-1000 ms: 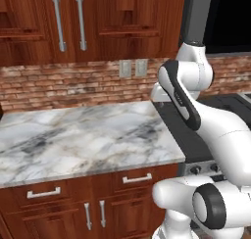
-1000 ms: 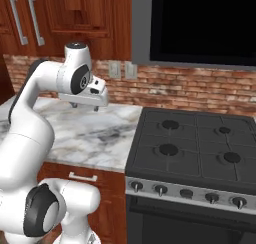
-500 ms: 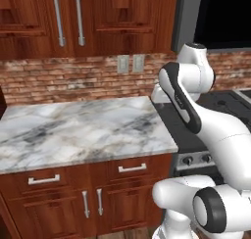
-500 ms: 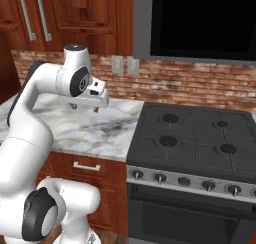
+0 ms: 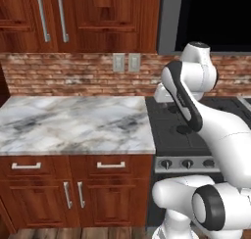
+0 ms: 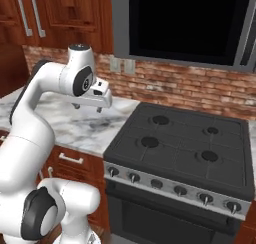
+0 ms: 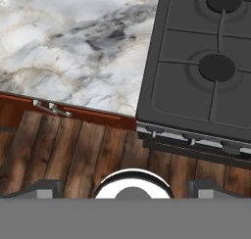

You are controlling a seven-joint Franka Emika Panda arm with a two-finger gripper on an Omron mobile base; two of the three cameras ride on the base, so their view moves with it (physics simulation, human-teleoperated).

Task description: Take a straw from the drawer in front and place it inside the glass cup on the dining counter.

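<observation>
You see the pincer (image 6: 90,107) raised in front of the marble table (image 5: 73,123) beside the stove (image 6: 180,153), fingertips set wide and holding nothing. The closed drawer (image 5: 110,165), presumably housing the straw, lies below and nearer you.

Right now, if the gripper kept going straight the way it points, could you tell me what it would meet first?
Probably the wooden floor just in front of the worktop and stove; the gripper points down past their front edges, though depth is unclear.
</observation>
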